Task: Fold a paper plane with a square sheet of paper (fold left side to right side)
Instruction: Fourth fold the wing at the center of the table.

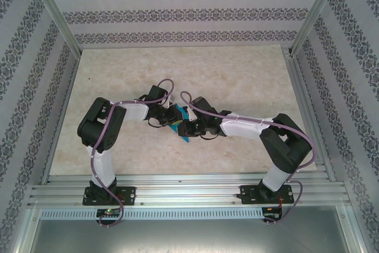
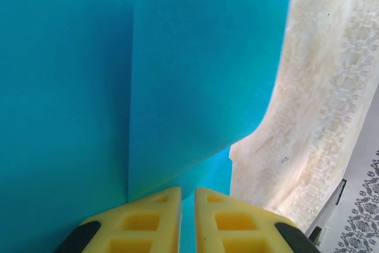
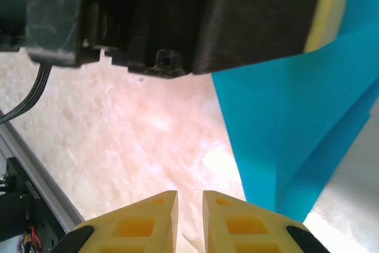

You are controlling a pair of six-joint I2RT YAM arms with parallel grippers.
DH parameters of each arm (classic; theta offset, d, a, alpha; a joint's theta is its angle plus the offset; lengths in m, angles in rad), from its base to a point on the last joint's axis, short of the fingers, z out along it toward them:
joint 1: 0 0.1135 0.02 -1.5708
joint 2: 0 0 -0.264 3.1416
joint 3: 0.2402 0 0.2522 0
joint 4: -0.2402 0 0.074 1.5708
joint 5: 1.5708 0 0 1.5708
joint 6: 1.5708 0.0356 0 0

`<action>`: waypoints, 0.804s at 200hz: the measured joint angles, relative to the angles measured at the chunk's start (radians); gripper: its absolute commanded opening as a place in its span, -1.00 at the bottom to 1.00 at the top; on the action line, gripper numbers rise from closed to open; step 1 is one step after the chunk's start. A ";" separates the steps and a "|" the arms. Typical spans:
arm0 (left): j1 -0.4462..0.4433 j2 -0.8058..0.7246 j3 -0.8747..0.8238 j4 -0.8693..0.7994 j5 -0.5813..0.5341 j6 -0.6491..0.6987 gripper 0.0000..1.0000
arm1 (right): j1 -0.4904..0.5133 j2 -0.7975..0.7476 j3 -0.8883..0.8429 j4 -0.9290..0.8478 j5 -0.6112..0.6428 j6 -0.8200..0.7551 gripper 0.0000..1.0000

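The square sheet of paper [image 1: 176, 126] is bright cyan-blue and sits mid-table between the two wrists. In the left wrist view the sheet of paper [image 2: 201, 75] has one flap curling up and over the flat part, with a crease running down to my fingers. My left gripper [image 2: 188, 192] is nearly shut over the paper, and cyan shows in the thin slit between the yellow fingers [image 2: 155, 205]. My right gripper [image 3: 190, 195] hovers just left of the sheet of paper [image 3: 284, 128], its jaws slightly apart with bare table between them. From above, the left gripper [image 1: 172, 115] and right gripper [image 1: 188, 127] nearly touch.
The marbled beige table [image 1: 237, 75] lies inside patterned walls. An aluminium rail [image 1: 189, 185] runs along its near edge, seen also as the rail [image 3: 35, 170] in the right wrist view. The left arm's black wrist housing [image 3: 207, 16] hangs close above the right gripper.
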 measured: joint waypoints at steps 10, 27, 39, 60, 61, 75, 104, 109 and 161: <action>0.000 0.000 0.000 0.000 0.000 0.000 -0.68 | 0.001 0.006 0.000 0.003 0.000 0.003 -0.63; 0.000 0.000 0.000 0.000 0.000 0.000 -0.68 | 0.001 0.031 0.000 0.006 0.001 0.003 -0.63; 0.000 0.000 0.000 0.000 0.000 0.000 -0.68 | 0.001 0.052 0.000 0.006 0.000 0.003 -0.63; 0.000 0.000 0.000 0.000 0.000 0.000 -0.68 | 0.001 0.076 0.000 0.002 0.001 0.003 -0.63; 0.000 0.000 0.000 0.000 0.000 0.000 -0.68 | 0.001 0.077 0.000 0.002 0.001 0.003 -0.63; 0.000 0.000 0.000 0.000 0.000 0.000 -0.68 | 0.001 0.080 0.000 -0.001 0.002 0.003 -0.63; 0.000 0.000 0.000 0.000 0.000 0.000 -0.68 | 0.001 0.080 0.000 -0.008 0.008 0.002 -0.63; 0.000 0.000 0.000 0.000 0.000 0.000 -0.68 | 0.001 0.080 0.000 -0.010 0.009 0.002 -0.63; 0.000 0.000 0.000 0.000 0.000 0.000 -0.69 | 0.001 0.080 -0.022 -0.008 0.012 0.003 -0.63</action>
